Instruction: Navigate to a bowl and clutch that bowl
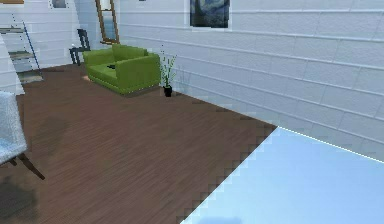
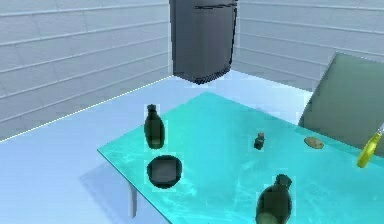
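Observation:
A dark round bowl (image 2: 165, 171) lies near the left corner of a turquoise glass-topped table (image 2: 225, 155) in the arm side view. Just behind it stands a dark green bottle (image 2: 153, 127). A second dark bottle (image 2: 275, 200) stands at the table's near edge, to the right of the bowl.
On the table also sit a small dark item (image 2: 259, 141), a brownish lump (image 2: 314, 142) and a yellow thing (image 2: 370, 150) at the right edge. A grey chair back (image 2: 350, 100) and a dark fridge (image 2: 205, 40) stand beyond. The forward view has a green sofa (image 1: 123, 68), a potted plant (image 1: 167, 76) and open wood floor (image 1: 130, 150).

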